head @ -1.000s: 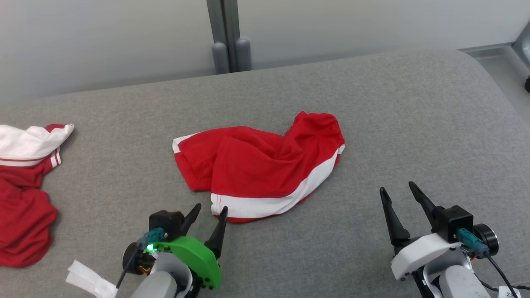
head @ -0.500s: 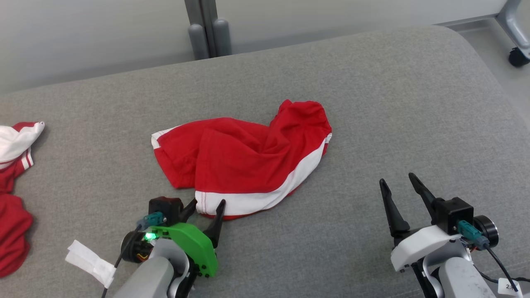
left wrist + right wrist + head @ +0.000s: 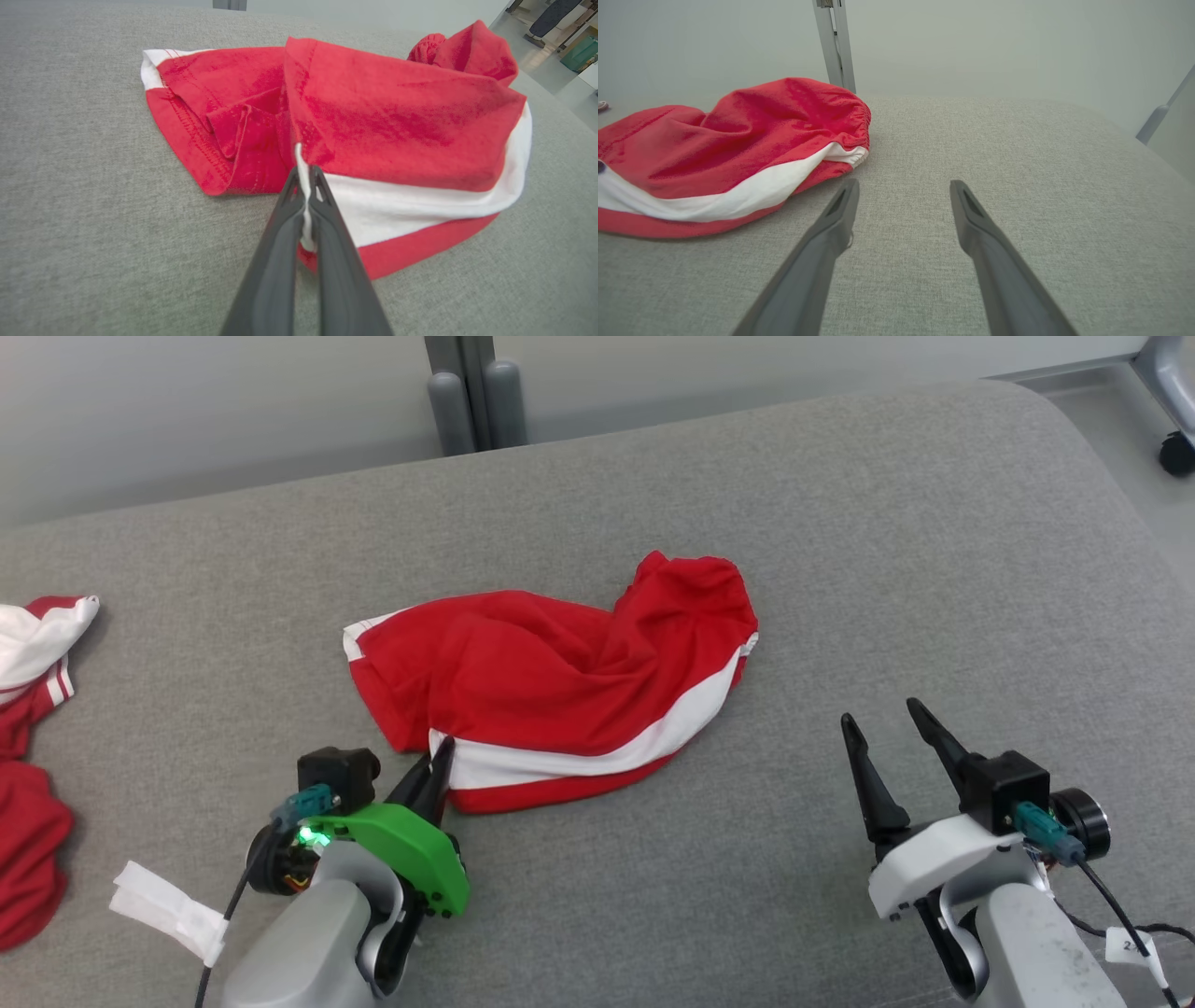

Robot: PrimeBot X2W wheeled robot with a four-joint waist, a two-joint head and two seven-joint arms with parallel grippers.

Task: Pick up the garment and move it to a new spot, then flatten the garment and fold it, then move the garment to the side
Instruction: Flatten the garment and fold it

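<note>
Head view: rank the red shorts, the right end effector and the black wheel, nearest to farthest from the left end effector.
1. Red shorts: their white hem is pinched in the left end effector, directly ahead of it.
2. Right end effector: off to the right, open, apart from the shorts.
3. Black wheel: far top-right corner.

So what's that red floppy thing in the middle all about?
It is a crumpled red fabric garment, shorts by the look, with a white stripe along its near side and a gathered elastic waistband at the far right end. It lies bunched and wrinkled on the grey cloth surface. The left gripper has its fingers shut on the white hem corner nearest the robot.
</note>
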